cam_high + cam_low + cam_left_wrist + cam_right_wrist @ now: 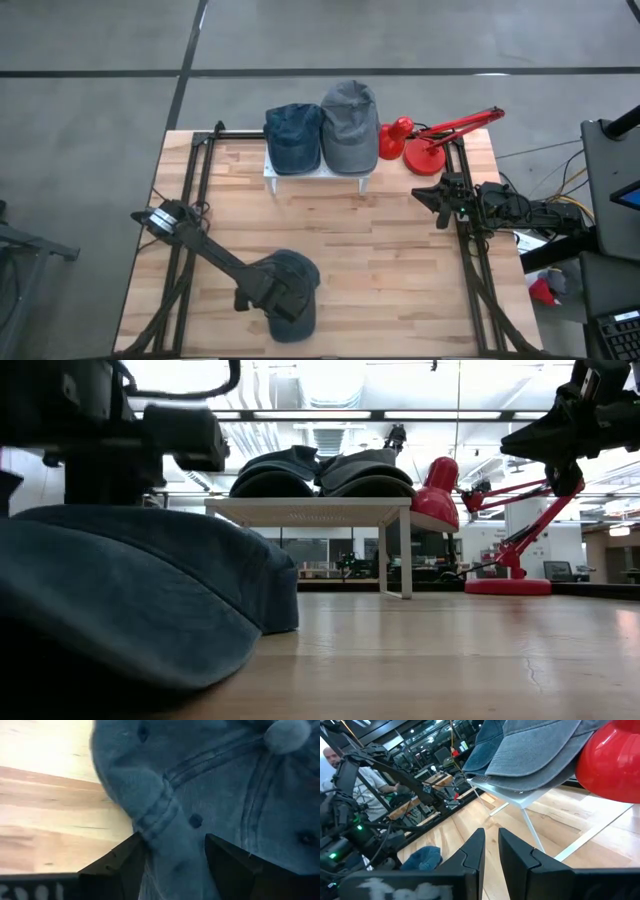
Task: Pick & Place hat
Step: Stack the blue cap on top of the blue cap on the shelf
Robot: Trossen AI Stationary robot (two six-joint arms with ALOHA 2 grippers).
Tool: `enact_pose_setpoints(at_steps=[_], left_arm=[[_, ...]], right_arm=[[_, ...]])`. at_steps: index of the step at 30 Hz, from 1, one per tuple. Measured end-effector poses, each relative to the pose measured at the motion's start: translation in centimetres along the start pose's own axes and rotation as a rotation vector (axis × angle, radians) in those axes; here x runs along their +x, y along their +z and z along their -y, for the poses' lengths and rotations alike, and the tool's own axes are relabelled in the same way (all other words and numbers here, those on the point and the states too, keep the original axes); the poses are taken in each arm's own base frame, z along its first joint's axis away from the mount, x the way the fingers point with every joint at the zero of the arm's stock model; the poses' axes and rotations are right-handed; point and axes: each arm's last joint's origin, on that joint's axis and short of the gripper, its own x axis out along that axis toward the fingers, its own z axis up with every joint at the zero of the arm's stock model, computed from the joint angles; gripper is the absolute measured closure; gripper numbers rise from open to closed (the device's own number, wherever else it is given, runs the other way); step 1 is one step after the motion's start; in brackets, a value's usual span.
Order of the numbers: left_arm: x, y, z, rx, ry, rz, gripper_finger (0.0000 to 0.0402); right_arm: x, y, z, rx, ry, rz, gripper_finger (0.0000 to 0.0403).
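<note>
**Left hand at the cap, grip and lift come next**

The dark blue denim baseball cap lies on the pale wooden slatted table near its front edge, a little left of the middle, crown up. My left hand is down on it: in the left wrist view the two dark fingers stand on either side of a bunched fold of the crown by a seam, partly closed with the fabric between them, not yet pinched. I judge the grasp is about to be made; the cap is not yet off the table.

At the middle of the back edge stands a small white stand carrying two more caps, a dark blue one and a grey one, side by side. A red desk lamp sits at the back right corner.

My right hand waits raised near the right edge, fingers nearly together, holding nothing.

Next I'd need a closed grip and a straight, slow lift, checking the fold does not slip, then a carry toward the stand, which looks the likely destination.
</note>
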Motion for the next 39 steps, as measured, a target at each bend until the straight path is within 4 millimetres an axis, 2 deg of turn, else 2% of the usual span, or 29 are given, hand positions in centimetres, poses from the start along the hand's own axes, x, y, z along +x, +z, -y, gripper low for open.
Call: enact_pose_setpoints(at_steps=[6,9,13,19,22,28,39], left_arm=[[1.9,0.8,-0.2,-0.005,-0.025,-0.024,0.0198],[2.5,1.1,-0.3,0.004,-0.023,-0.024,0.0211],[2.8,1.3,-0.6,0.017,-0.009,-0.015,0.0264],[3.1,1.5,-0.8,0.045,0.000,-0.002,0.0381],[2.8,1.4,-0.6,0.057,-0.016,-0.002,0.0394],[0.3,1.7,-0.3,0.096,-0.184,0.085,0.0399],[-8.5,3.1,-1.6,0.104,-0.597,0.208,0.0401]], right_arm=[[0.0,0.0,0.0,0.000,0.000,0.000,0.0351],[0.0,0.0,0.0,0.000,0.001,0.000,0.0351],[0.0,0.0,0.0,0.000,0.000,0.000,0.0351],[0.0,0.0,0.0,0.000,0.000,0.000,0.0351],[0.0,0.0,0.0,0.000,0.001,0.000,0.0351],[0.0,0.0,0.0,0.001,0.001,0.000,0.0351],[0.0,0.0,0.0,0.000,0.001,0.000,0.0351]])
